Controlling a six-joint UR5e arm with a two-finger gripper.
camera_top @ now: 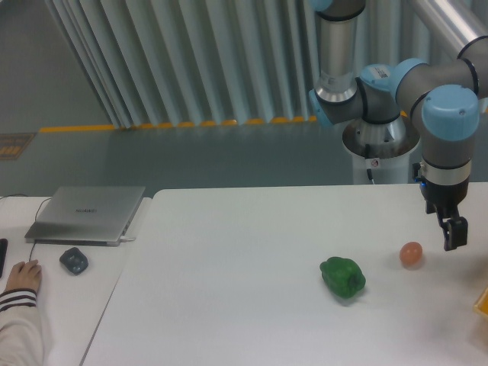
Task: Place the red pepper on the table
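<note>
The red pepper does not show in the camera view. The large white table (244, 290) fills the lower part of the view. My gripper (455, 236) hangs above the table's right side, just right of and slightly above a small orange-brown ball (411, 254). Nothing red shows between its dark fingers. They are seen edge-on, so the jaw gap is hidden.
A green bell pepper (342, 277) lies on the table left of the ball. A yellow-orange object (482, 302) is cut off by the right edge. A smaller desk on the left holds a laptop (88, 214), a mouse (73, 261) and a person's hand (23, 277).
</note>
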